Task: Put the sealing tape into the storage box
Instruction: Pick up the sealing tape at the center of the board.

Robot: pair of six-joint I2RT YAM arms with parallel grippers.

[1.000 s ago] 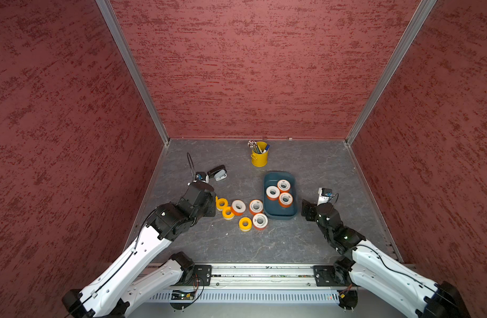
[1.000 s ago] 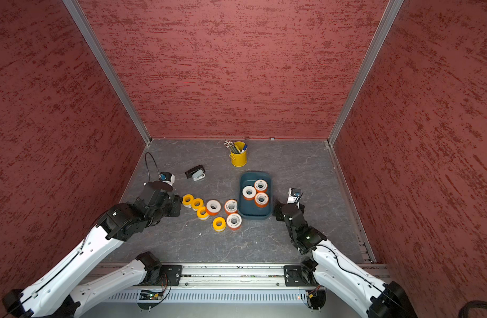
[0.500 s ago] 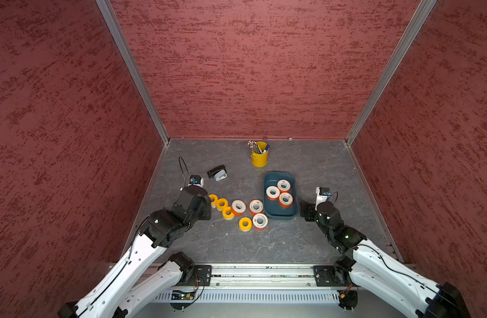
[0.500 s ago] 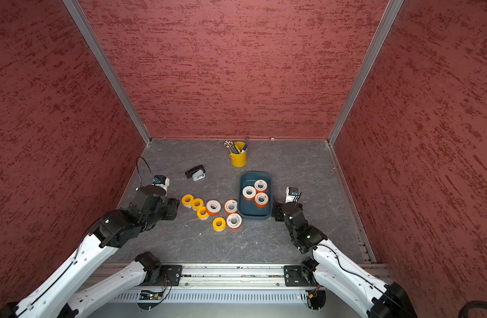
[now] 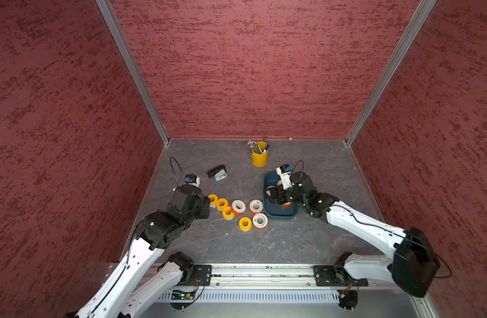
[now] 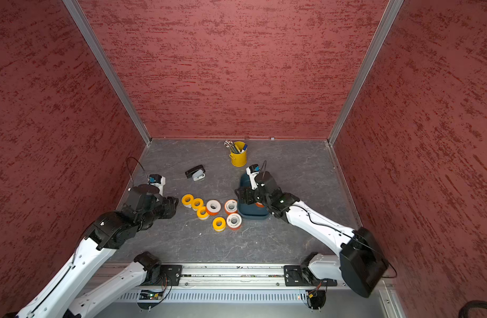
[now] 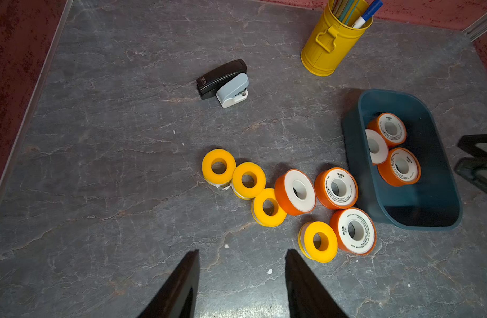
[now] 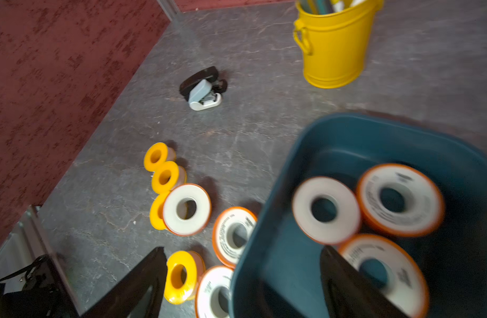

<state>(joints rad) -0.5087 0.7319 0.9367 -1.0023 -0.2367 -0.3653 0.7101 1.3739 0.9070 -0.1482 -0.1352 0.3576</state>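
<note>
Seven rolls of sealing tape lie on the grey floor: several yellow ones (image 5: pixel 221 203) (image 7: pixel 249 180) and three orange-sided ones (image 5: pixel 238 207) (image 7: pixel 337 188). Three more orange rolls (image 7: pixel 401 166) (image 8: pixel 399 199) lie in the teal storage box (image 5: pixel 280 214) (image 6: pixel 253 213) (image 7: pixel 418 212) (image 8: pixel 346 137). My left gripper (image 5: pixel 203 205) (image 6: pixel 173 205) (image 7: pixel 242 252) is open and empty, just left of the yellow rolls. My right gripper (image 5: pixel 272 196) (image 6: pixel 241 196) (image 8: pixel 243 249) is open and empty, straddling the box's left wall and hiding its rolls in both top views.
A yellow pen bucket (image 5: pixel 259 157) (image 7: pixel 330 44) stands behind the box. A black-and-grey stapler (image 5: pixel 217 173) (image 7: pixel 225 82) lies at the back left. Red walls close three sides, and the arms' rail (image 5: pixel 264 272) runs along the front.
My right arm has swung left from beside the box to over its left wall. My left gripper has opened wider and drawn back, uncovering the leftmost yellow roll.
</note>
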